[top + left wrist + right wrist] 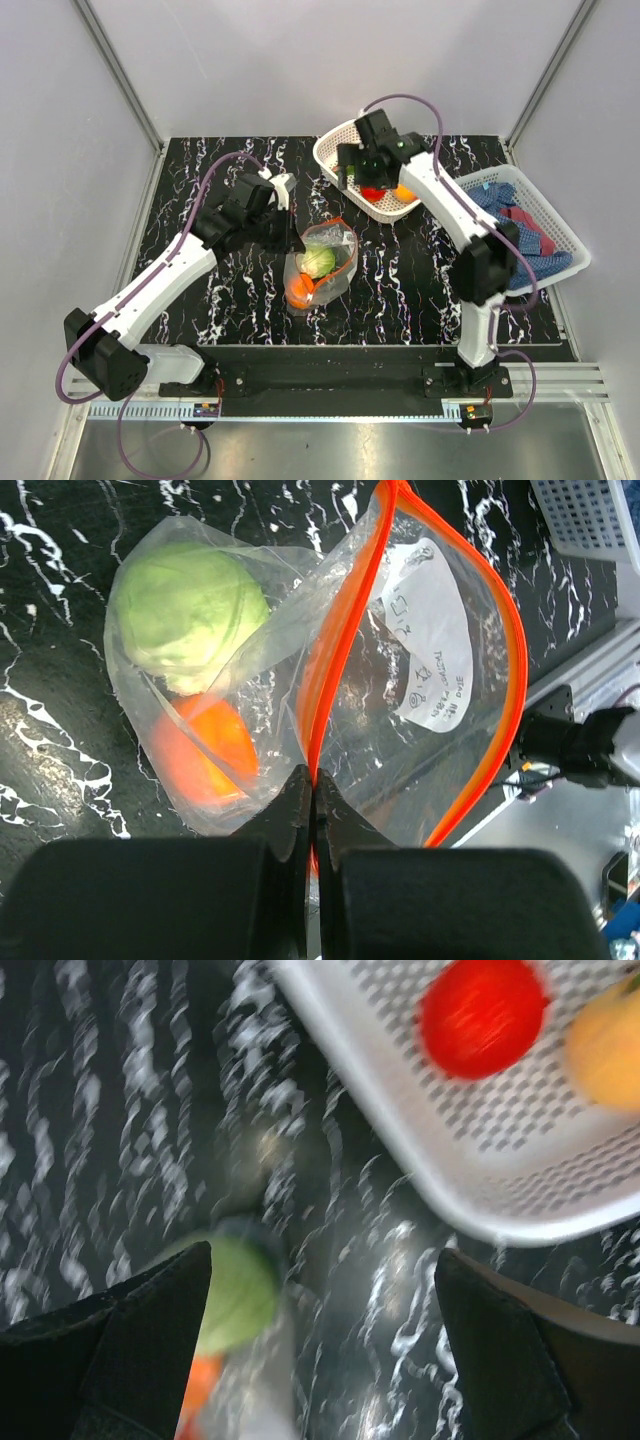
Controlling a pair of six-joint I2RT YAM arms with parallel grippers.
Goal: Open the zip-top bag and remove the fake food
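The clear zip-top bag (322, 262) lies mid-table with its orange-red zip strip spread into an open loop (430, 680). Inside it are a pale green cabbage ball (190, 605) and an orange ball (200, 750). My left gripper (316, 780) is shut on one side of the zip strip, at the bag's left edge (296, 238). My right gripper (368, 172) hovers over the far white basket (338, 130) and stands wide open with nothing between its fingers (325, 1255). A red tomato (482, 1015) and an orange ball (610, 1045) lie in that basket (560, 1140).
A second white lattice basket (575, 262) at the right edge holds blue and red cloths (515, 225). Grey walls enclose the black marbled table (200, 180) on three sides. The right wrist view is motion-blurred.
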